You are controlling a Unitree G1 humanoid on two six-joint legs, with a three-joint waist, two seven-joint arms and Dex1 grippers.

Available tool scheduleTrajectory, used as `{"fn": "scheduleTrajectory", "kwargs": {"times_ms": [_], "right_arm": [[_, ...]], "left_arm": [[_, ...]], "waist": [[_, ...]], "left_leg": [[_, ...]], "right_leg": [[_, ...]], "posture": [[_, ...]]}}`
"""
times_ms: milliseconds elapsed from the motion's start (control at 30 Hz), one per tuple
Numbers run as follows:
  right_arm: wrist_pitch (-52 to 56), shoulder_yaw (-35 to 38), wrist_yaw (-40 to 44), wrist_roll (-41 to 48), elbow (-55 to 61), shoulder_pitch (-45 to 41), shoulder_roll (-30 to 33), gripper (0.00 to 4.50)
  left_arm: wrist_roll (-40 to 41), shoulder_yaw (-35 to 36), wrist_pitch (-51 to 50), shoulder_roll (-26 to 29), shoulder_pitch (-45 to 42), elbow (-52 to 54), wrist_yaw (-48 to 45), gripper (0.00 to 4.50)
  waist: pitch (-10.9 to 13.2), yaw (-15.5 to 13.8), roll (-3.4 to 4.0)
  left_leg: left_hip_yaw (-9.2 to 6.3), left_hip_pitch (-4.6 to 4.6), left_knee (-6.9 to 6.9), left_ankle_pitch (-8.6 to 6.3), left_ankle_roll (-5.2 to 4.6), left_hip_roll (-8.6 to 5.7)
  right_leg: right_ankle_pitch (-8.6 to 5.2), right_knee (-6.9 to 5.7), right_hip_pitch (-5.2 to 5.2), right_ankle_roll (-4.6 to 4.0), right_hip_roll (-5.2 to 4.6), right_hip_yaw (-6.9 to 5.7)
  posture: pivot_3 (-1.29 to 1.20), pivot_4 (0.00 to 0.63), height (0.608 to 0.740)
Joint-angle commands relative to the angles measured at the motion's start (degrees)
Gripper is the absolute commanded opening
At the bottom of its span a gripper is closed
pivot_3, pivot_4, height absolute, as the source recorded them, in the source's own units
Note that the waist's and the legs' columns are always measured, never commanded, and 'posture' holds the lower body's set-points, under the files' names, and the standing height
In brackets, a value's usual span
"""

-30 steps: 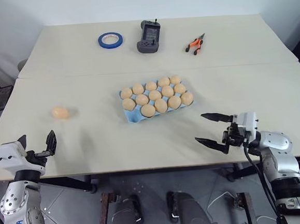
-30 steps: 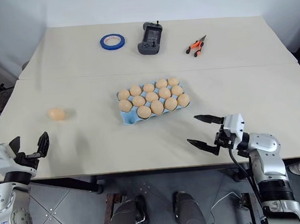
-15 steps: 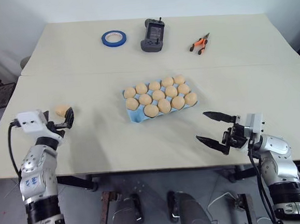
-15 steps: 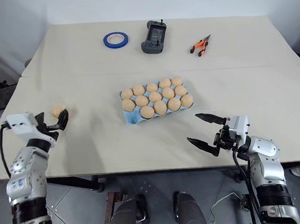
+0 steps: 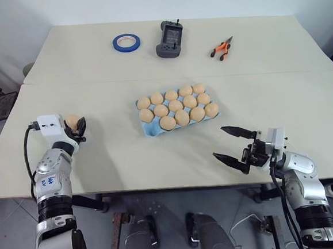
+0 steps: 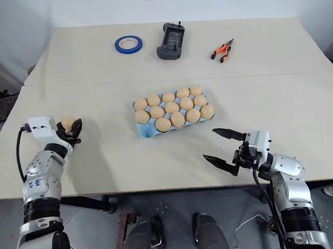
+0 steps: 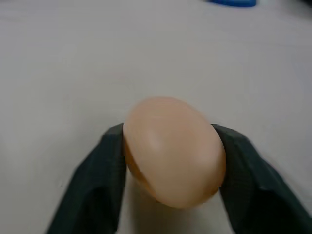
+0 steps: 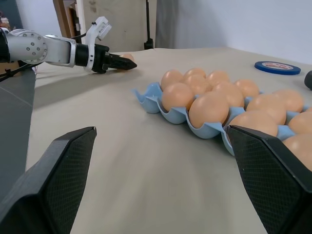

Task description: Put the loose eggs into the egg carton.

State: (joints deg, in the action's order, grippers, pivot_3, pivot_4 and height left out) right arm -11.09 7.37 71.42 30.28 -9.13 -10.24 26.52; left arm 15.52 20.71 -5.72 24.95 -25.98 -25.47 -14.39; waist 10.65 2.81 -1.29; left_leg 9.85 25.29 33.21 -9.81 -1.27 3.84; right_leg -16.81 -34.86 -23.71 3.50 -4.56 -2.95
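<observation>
The left gripper (image 5: 74,127) has its two black fingers (image 7: 95,180) pressed against either side of a small, smooth, pale tan-orange egg (image 7: 171,148), gripping it across its narrow waist at the near left of the pale beige worktop (image 5: 100,164). From the left wrist view the egg's long axis seems to run crosswise between the fingers, though the close view makes its tilt hard to judge, and I cannot tell whether it has left the surface.

From there the light blue moulded pulp egg carton (image 5: 146,132) lies well apart, off to the robot's right and a little farther out, near the middle of the worktop. Its cups are packed with matching tan-orange eggs in three slanting rows; one bare blue cup appears to show at the near left corner, the corner closest to the loaded gripper. That, I judge, is where the carry must end: a sideways sweep to the right.

The right gripper (image 5: 235,146) hangs wide open and empty over the near right edge, just short of the carton, pointing toward it. It is the nearer one to the carton.
</observation>
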Motion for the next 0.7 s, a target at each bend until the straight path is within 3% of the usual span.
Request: {"fn": "scheduleTrajectory", "kwargs": {"times_ms": [33, 300, 567, 700], "right_arm": [[0.04, 0.98, -1.30, 0.18, 2.53, 1.44, 0.45, 4.50], [0.31, 1.21, -3.33, -0.09, 3.11, 2.75, 1.02, 4.50], [1.06, 0.72, -5.65, -0.22, 5.40, 3.86, 0.46, 4.50], [1.30, 0.26, -6.56, -0.35, 6.38, 4.39, 0.00, 4.50]], "left_arm": [[2.24, -2.88, 7.47, 1.37, 2.38, 6.94, -12.14, 1.90], [3.40, -15.24, 8.24, 0.90, 3.66, 13.23, -33.26, 1.90], [0.99, -20.44, 10.02, -3.43, -3.21, 5.69, -36.19, 1.90], [0.13, -21.15, 10.83, -4.98, -5.35, 3.36, -36.23, 3.13]], "waist": [[0.00, -0.05, 0.00], [-0.01, -0.50, 0.01], [0.00, -0.87, 0.01], [-0.01, -1.00, 0.01]], "left_leg": [[0.00, 0.00, -0.01, 0.00, 0.00, 0.00], [0.13, -0.07, -0.05, 0.00, 0.00, -0.01], [0.11, -0.07, 0.15, 0.00, -0.01, 0.00], [0.06, -0.04, 0.21, 0.00, -0.03, 0.00]], "right_leg": [[0.00, 0.00, 0.00, 0.00, 0.00, 0.00], [-0.01, 0.04, 0.02, -0.02, -0.02, 0.04], [-0.02, 0.02, 0.07, -0.05, -0.03, 0.07], [-0.02, -0.05, 0.06, -0.03, -0.02, 0.02]], "posture": [[0.00, 0.150, 0.740], [0.00, 0.150, 0.740], [0.00, 0.150, 0.740], [0.00, 0.150, 0.740]]}}
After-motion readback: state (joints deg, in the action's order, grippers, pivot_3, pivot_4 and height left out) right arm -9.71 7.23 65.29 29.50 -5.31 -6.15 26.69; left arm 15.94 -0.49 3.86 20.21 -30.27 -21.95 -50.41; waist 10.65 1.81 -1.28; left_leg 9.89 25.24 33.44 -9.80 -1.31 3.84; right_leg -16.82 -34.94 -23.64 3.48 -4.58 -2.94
